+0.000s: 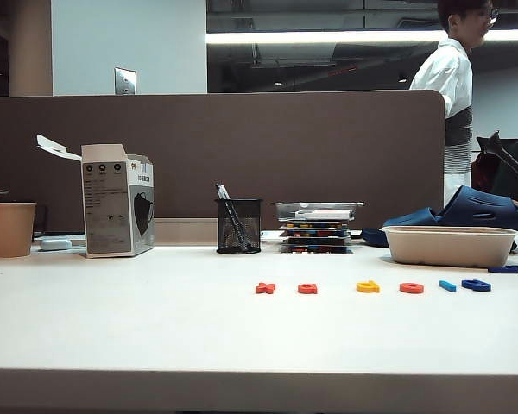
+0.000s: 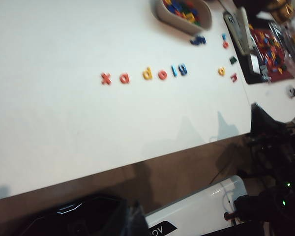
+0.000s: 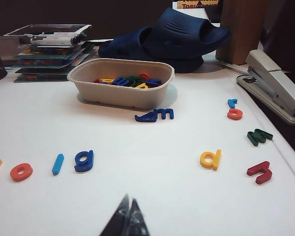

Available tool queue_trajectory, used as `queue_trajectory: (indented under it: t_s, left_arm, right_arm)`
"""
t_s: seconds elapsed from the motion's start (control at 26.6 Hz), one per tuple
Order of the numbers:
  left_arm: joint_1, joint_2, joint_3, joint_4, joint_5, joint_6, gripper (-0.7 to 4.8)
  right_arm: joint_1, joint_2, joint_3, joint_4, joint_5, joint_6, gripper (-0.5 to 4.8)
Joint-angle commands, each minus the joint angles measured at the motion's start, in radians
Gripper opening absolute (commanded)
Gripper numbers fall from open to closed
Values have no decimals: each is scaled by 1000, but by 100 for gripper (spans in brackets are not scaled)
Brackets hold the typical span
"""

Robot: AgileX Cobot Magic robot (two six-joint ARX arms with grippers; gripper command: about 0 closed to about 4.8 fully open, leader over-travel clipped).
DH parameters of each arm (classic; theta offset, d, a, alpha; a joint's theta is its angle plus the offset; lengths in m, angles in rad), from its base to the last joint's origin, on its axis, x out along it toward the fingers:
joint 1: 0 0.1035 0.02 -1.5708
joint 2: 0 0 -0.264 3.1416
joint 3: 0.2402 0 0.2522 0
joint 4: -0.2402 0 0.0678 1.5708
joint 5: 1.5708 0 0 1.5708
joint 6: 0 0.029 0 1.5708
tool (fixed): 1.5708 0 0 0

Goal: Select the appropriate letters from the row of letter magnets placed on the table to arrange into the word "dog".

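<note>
A: Where do the letters for "dog" sit?

B: In one row on the white table (image 1: 112,328), in front of the beige tray (image 1: 450,247) of spare letters. From the exterior view's left the row reads: orange-red "x" (image 1: 265,287), orange-red "a" (image 1: 307,288), yellow "d" (image 1: 368,286), orange-red "o" (image 1: 412,287), light blue bar (image 1: 447,285), dark blue "g" (image 1: 476,285). The three wanted ones are apart from each other, none touching.

A: Why laid out in a line like that?

B: Probably so each piece has bare table around it for fingers to come down on either side. The bar sits between "o" and "g", so it looks like the piece most likely to get bumped.

A: And the grippers?

B: The right gripper (image 3: 129,220) has its fingertips pressed together, holding nothing, low over the table near the "g" end of the row. The left gripper is shut on nothing; its camera looks down on the row from well above and off the table's edge.

A: Progress?

B: Nothing picked yet, I judge. Another yellow "d" (image 3: 211,159) lies among loose letters near the stapler (image 3: 275,83), outside the row.
</note>
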Motion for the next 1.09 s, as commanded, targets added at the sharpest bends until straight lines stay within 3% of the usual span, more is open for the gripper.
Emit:
queue_trajectory:
  t_s: [0.04,0.56,0.83,1.09]
  left_arm:
    - [-102,14,5,58,-106,-68,-5]
    - [-469,161,5,173,-385,-293,-5]
    - [-608,221,5,240,-508,-300,-5]
    - [-636,229,4,328,-549,-299,-5]
  right_arm:
    - [-1,-7,-3,17,10,2,-7]
    - [0,-7,-3,17,9,3,-7]
    - [0,-6,-3,17,9,5,-7]
    - [1,-7,-3,17,9,6,-7]
